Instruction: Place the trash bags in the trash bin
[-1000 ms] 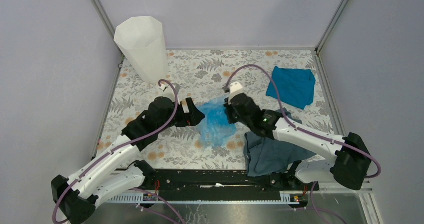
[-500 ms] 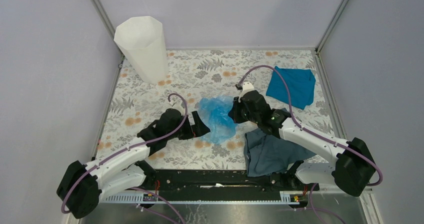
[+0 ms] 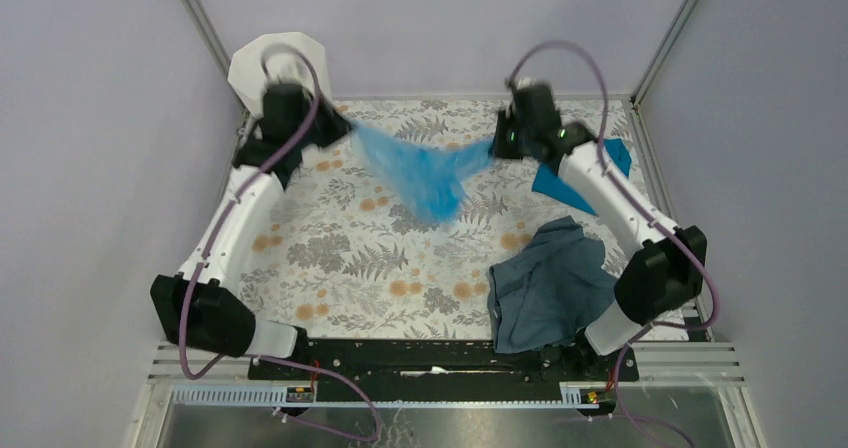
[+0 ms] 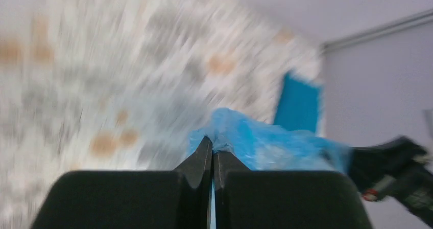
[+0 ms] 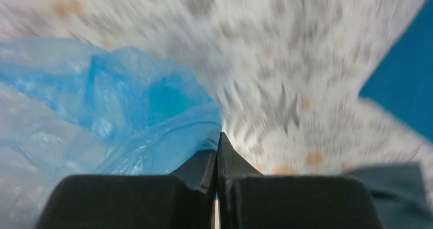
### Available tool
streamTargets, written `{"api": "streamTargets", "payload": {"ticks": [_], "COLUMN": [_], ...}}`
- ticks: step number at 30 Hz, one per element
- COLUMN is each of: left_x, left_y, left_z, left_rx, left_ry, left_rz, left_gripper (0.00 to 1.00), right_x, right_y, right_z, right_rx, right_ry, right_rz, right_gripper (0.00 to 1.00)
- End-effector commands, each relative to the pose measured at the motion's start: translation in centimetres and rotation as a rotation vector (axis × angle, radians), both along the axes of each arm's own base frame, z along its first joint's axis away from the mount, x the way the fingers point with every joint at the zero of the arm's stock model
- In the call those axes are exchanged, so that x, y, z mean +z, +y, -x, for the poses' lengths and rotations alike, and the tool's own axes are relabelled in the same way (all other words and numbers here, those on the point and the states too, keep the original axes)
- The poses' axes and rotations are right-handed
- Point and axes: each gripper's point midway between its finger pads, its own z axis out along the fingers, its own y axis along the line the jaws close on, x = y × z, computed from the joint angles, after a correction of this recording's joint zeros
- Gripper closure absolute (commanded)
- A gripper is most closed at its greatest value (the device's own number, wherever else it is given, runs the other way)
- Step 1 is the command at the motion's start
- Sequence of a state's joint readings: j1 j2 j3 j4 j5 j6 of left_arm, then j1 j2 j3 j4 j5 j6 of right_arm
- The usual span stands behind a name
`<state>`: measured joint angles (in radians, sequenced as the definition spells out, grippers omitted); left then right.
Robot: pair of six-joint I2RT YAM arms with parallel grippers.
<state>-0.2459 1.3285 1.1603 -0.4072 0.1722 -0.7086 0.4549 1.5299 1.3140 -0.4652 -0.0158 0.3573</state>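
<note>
The light-blue trash bag [image 3: 422, 171] hangs stretched in the air between both grippers, sagging to a point in the middle above the floral table. My left gripper [image 3: 345, 128] is shut on its left corner, right beside the white trash bin [image 3: 258, 60], which my left arm partly hides. My right gripper [image 3: 493, 146] is shut on the right corner. In the left wrist view, blue film [image 4: 265, 142] bunches at the shut gripper [image 4: 213, 146]. The right wrist view shows the film [image 5: 107, 111] pinched at the gripper [image 5: 218, 144].
A teal-blue cloth [image 3: 610, 158] lies at the back right, partly under my right arm. A dark grey-blue cloth [image 3: 550, 283] lies crumpled at the front right. Grey walls close in the table on three sides.
The left gripper has shut on the bag. Both arms have lifted it off the table and swung back and apart, stretching it out, the left one up to the bin.
</note>
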Motion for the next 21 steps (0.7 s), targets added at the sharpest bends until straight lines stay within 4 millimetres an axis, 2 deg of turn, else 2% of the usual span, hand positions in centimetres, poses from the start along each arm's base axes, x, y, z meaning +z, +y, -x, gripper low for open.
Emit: {"api": "streamTargets", "payload": {"ticks": [1,2,3,4,5,6,7,8,10,12,14,15,16,17,18,19,21], "left_x": [28.3,31.6,33.7,34.2,33.3,31.7,29.0,25.0,13.8,2.9,-4.6,-6.9,-8.0,-7.7,-6.2,-3.8,3.8], "left_y": [-1.3,-2.2,-3.3,-3.4,-3.6,-3.4,-2.8,-2.4,-2.1,-2.4,-2.8,-3.0,-3.0,-3.1,-3.3,-3.5,-4.4], "left_z": [2.9,5.0,7.6,9.1,10.0,10.4,10.3,9.0,6.6,6.4,7.5,8.2,8.4,8.2,7.7,7.0,5.6], "left_rx": [-0.157,-0.202,-0.256,-0.269,-0.275,-0.268,-0.227,-0.178,-0.102,-0.102,-0.116,-0.124,-0.127,-0.13,-0.137,-0.153,-0.212], "left_ry": [-0.654,-0.764,-0.855,-0.904,-0.913,-0.912,-0.879,-0.797,-0.544,-0.292,-0.148,-0.105,-0.088,-0.089,-0.118,-0.163,-0.287], "left_rz": [0.091,0.117,0.149,0.171,0.199,0.207,0.197,0.174,0.112,0.066,0.084,0.1,0.104,0.103,0.104,0.101,0.092], "left_gripper": [1.0,1.0,1.0,1.0,1.0,1.0,1.0,1.0,1.0,1.0,1.0,1.0,1.0,1.0,1.0,1.0,1.0], "right_x": [21.7,25.2,28.6,29.2,29.9,28.8,27.7,25.6,16.4,6.0,-1.0,-2.7,-3.7,-3.7,-3.0,-0.1,5.8], "right_y": [2.6,3.6,4.6,5.0,5.4,5.4,5.3,5.0,5.5,6.1,6.5,6.5,6.3,6.2,6.0,6.1,5.9], "right_z": [0.4,1.8,3.3,5.2,6.3,6.9,6.8,6.4,4.2,3.4,4.6,5.1,5.5,5.6,5.3,4.2,3.3], "right_rx": [0.189,0.24,0.298,0.348,0.388,0.397,0.381,0.349,0.294,0.275,0.274,0.265,0.259,0.254,0.253,0.26,0.282], "right_ry": [-0.356,-0.454,-0.582,-0.623,-0.684,-0.714,-0.762,-0.774,-0.636,-0.381,-0.174,-0.129,-0.109,-0.106,-0.11,-0.156,-0.229], "right_rz": [-0.184,-0.257,-0.322,-0.357,-0.41,-0.44,-0.465,-0.475,-0.421,-0.329,-0.312,-0.32,-0.318,-0.309,-0.282,-0.265,-0.223], "right_gripper": [1.0,1.0,1.0,1.0,1.0,1.0,1.0,1.0,1.0,1.0,1.0,1.0,1.0,1.0,1.0,1.0,1.0]}}
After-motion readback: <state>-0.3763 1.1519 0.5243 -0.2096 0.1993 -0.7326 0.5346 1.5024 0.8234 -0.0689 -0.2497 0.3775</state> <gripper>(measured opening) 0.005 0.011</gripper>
